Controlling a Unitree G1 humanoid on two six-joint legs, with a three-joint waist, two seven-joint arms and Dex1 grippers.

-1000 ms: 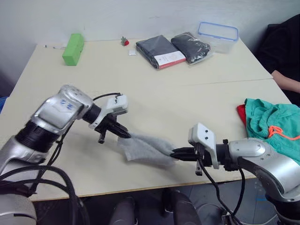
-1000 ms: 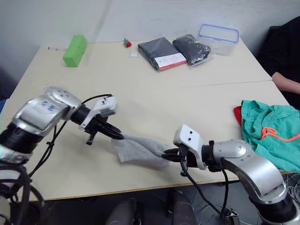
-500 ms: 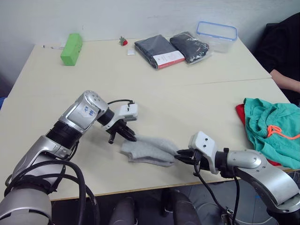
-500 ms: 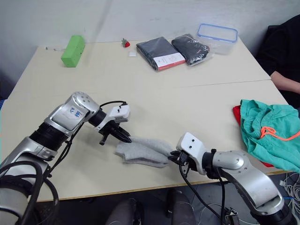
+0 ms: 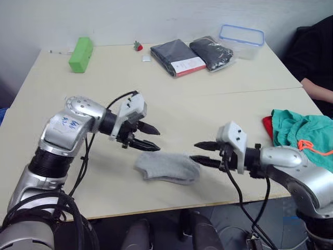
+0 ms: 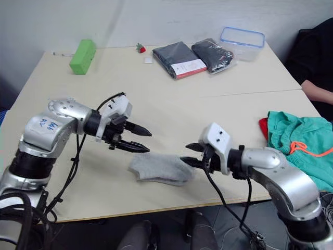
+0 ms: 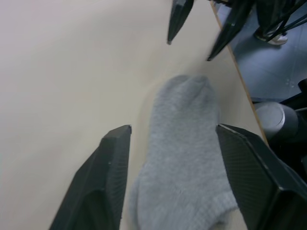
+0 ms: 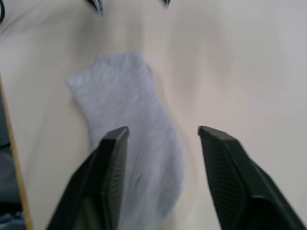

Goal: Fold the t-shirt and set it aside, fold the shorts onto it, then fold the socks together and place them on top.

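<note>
The light grey socks (image 5: pixel 166 166) lie in one flat stacked bundle near the table's front edge, free of both grippers. My left gripper (image 5: pixel 154 140) hovers open just above and to the left of them, its fingers (image 7: pixel 113 168) spread wide over the socks (image 7: pixel 187 158). From the right, my right gripper (image 5: pixel 195 151) points at the bundle, open and a short gap away from the socks (image 8: pixel 127 115). The teal-green shorts (image 5: pixel 304 140) lie bunched at the table's right edge. A strip of the red t-shirt (image 5: pixel 267 126) shows beneath them.
At the back of the table (image 5: pixel 223 109) stand a green block (image 5: pixel 80 53), a small red object (image 5: pixel 139 47), two dark packaged garments (image 5: pixel 178 57) and a clear plastic container (image 5: pixel 241 37). A person's arm (image 5: pixel 318 89) rests at the far right.
Both grippers have opened and let go of the socks. They drew back and rose slightly, and the socks now lie on the table.
</note>
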